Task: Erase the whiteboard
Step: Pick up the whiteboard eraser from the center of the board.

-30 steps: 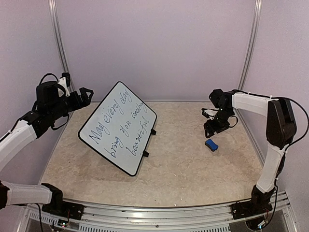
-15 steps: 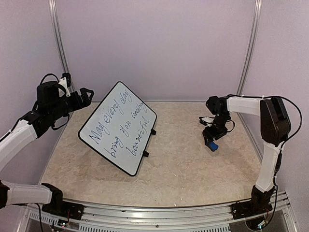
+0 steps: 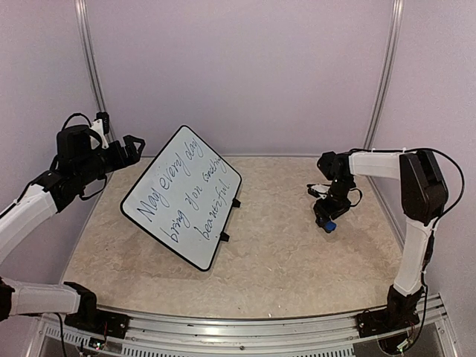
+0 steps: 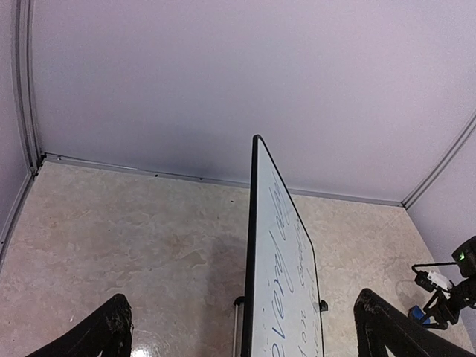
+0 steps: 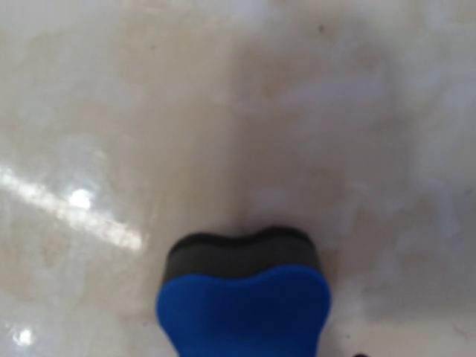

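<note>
- While the whiteboard [image 3: 182, 197] is standing tilted on the left of the table [image 3: 297, 264], the eraser [image 5: 244, 305] is being covered by the right hand [image 3: 326, 217]; its grip cannot be told.
- A centred pinch is being called for.
- The left hand [image 3: 134, 146] is being held spread.

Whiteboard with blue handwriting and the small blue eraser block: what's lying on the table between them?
Nothing. In the top view, only bare beige marbled tabletop runs from the large white black-rimmed whiteboard to the blue eraser block.
</note>
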### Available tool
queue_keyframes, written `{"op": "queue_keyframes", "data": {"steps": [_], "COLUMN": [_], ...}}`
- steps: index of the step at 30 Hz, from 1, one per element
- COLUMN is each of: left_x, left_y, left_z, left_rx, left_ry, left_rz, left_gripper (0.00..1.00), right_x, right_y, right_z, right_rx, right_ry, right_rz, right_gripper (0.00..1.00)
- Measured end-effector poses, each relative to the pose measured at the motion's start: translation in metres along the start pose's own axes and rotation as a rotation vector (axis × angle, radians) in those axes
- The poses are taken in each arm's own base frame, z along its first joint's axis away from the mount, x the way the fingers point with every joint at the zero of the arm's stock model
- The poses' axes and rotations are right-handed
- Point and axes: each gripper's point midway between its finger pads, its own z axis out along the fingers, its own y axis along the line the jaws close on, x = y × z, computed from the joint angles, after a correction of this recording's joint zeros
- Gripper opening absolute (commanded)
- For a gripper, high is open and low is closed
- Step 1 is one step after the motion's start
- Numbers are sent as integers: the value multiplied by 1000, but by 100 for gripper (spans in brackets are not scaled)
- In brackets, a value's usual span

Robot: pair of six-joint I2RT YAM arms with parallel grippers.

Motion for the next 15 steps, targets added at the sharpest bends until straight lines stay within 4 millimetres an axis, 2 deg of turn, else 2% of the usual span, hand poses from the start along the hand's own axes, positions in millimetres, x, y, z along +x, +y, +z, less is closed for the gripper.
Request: {"op": "queue_keyframes", "data": {"steps": [10, 13, 15], "left_x": [0, 0, 0], "left_y": [0, 0, 0], "left_z": [0, 0, 0], "left_rx": [0, 0, 1], "left_ry": [0, 0, 0], "left_rz": [0, 0, 0], "left_gripper": [99, 99, 99], "right_x": [3, 4, 4], "right_y": [-5, -6, -6], "right_z": [8, 11, 12], "right_rx": [27, 30, 33], "right_ry": [21, 29, 32], "right_rz": [0, 0, 0], "right_gripper": [56, 51, 44]}}
